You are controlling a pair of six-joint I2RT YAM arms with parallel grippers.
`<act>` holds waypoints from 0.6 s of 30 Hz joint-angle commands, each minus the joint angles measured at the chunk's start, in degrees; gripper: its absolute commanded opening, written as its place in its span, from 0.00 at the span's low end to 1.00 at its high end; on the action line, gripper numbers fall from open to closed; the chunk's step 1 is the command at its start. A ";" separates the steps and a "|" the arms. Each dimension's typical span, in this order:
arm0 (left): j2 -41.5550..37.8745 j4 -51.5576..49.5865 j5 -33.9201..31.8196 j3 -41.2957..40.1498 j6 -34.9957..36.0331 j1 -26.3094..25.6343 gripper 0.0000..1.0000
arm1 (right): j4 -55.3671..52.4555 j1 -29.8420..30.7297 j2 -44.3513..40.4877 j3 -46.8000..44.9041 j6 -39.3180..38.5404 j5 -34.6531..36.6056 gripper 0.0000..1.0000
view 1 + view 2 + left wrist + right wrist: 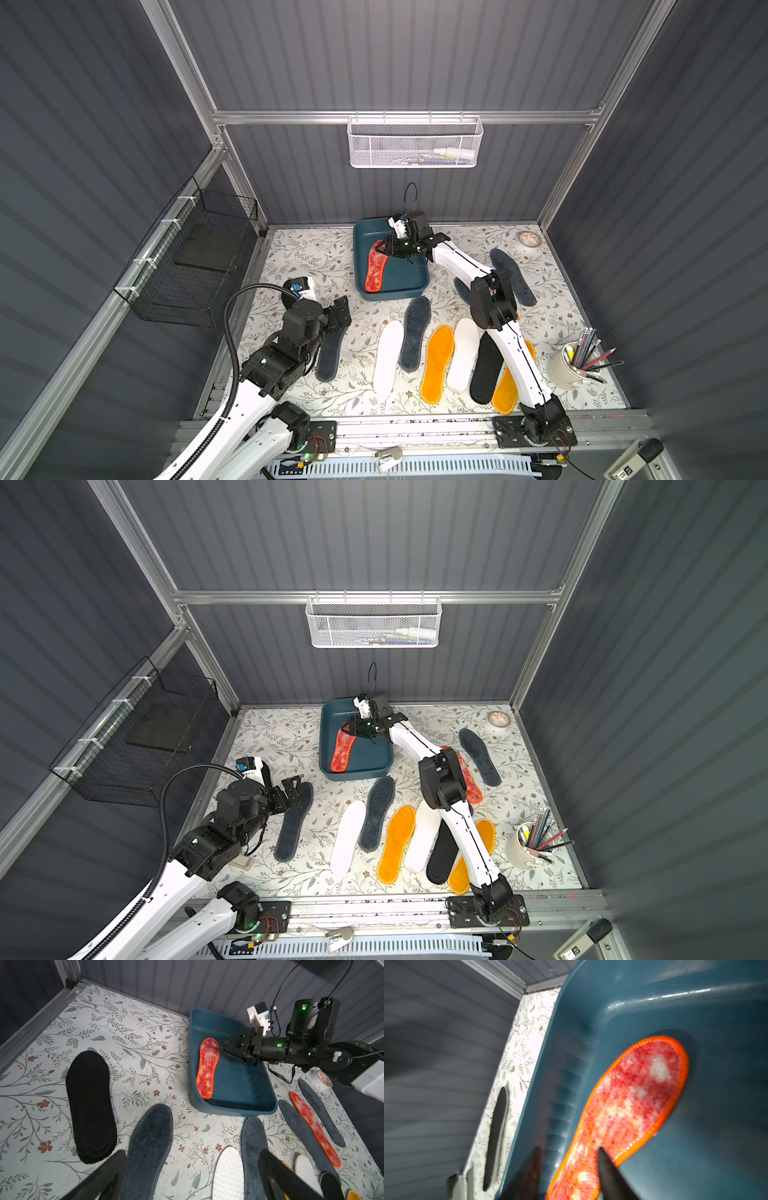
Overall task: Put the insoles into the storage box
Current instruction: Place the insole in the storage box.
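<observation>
box [415,277]: sits upper centre in both top views [374,762], close to the back wall, on the flowered table [299,257].
red-orange insole [376,270]: lies inside the box, lengthwise along its left side in both top views [342,750]; runs from the bottom centre up to the right of centre in the right wrist view [629,1105].
right gripper [383,248]: reaches over the box from the right in both top views [351,728]; parted, clamping nothing; in the right wrist view [569,1153] straddles the edge of the red-orange insole at the end nearest the back wall, with one finger [604,1163] over the fabric and the other over the box wall; cannot tell whether touching.
left gripper [338,316]: hangs at left centre in both top views [291,792]; spread wide, empty; hovers above the upper end of a dark grey insole [330,357].
row on the table, lower centre of a top view: white insole [388,357], second dark grey insole [415,332], yellow insole [438,361], second white insole [463,353], black insole [485,370], second yellow insole [508,388] partly under the right arm.
right of the box: third dark grey insole [513,276]; second red-orange insole [471,787] beside the arm's elbow.
far right: tape roll [528,240] at the back corner, pencil cup [573,370] nearer the front.
</observation>
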 commanded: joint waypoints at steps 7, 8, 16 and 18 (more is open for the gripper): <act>-0.58 1.33 0.04 -0.63 1.01 -0.10 1.00 | 9.14 -0.44 -25.51 -20.88 -6.12 13.80 0.92; -0.34 2.13 0.37 -0.82 1.18 -0.14 1.00 | 10.89 -0.70 -29.31 -24.95 -6.50 15.28 0.94; 4.95 10.38 4.15 -1.58 1.95 -0.10 1.00 | 13.20 -6.18 -55.20 -56.35 -4.60 21.88 0.99; 6.80 12.12 5.35 -1.30 2.15 -0.10 1.00 | 9.32 -8.11 -60.07 -62.38 -4.35 24.17 0.99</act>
